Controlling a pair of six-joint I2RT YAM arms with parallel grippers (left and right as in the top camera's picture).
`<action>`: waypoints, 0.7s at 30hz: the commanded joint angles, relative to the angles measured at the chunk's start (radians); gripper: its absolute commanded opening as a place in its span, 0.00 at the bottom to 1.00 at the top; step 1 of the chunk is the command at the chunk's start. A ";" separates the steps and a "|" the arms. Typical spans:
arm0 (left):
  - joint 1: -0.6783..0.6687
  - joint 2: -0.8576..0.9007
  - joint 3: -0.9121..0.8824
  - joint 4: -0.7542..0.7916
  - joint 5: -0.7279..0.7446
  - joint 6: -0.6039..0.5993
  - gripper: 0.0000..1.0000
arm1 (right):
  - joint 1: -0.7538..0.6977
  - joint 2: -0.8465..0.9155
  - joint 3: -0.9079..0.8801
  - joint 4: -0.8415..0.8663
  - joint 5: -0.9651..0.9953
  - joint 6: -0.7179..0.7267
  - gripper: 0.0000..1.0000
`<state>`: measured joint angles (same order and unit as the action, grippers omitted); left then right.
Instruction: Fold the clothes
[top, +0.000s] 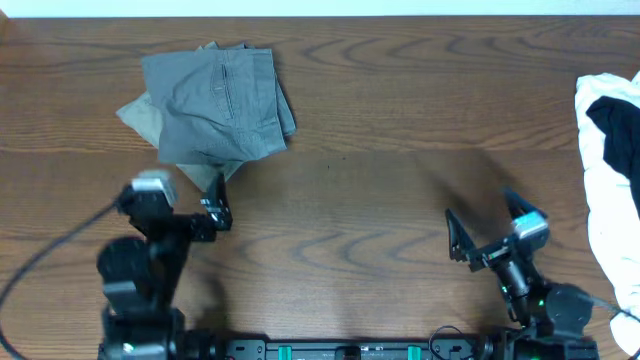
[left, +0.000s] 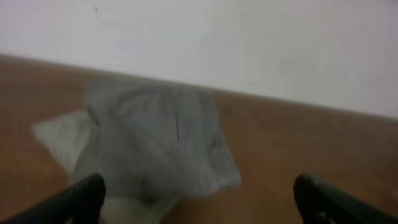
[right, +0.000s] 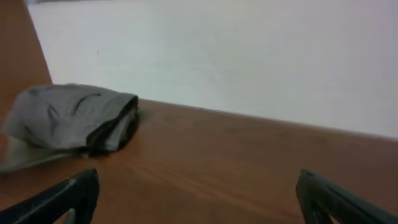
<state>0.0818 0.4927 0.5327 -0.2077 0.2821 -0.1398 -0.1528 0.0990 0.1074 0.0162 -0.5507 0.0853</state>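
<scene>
A folded grey garment (top: 215, 100) lies at the back left of the wooden table, with a paler piece sticking out under its left side. It shows blurred in the left wrist view (left: 155, 140) and at the far left of the right wrist view (right: 71, 117). My left gripper (top: 214, 205) is open and empty, just in front of the garment's near corner. My right gripper (top: 488, 225) is open and empty over bare wood at the front right. A pile of white and black clothes (top: 612, 150) lies at the right edge.
The wooden table (top: 380, 120) runs to a white wall at the back. The arm bases and a black rail (top: 350, 348) stand along the front edge. A black cable (top: 40, 255) hangs at the front left.
</scene>
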 joint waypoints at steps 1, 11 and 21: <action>-0.005 0.150 0.148 -0.111 -0.005 -0.013 0.98 | 0.010 0.109 0.124 -0.048 -0.007 0.059 0.99; -0.005 0.495 0.367 -0.361 0.010 -0.012 0.98 | 0.010 0.683 0.521 -0.359 -0.007 0.031 0.99; -0.005 0.515 0.367 -0.357 0.077 0.019 0.98 | 0.009 1.165 0.764 -0.593 -0.122 -0.012 0.99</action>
<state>0.0818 1.0107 0.8700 -0.5652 0.3351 -0.1501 -0.1528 1.1976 0.8391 -0.5716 -0.5915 0.0906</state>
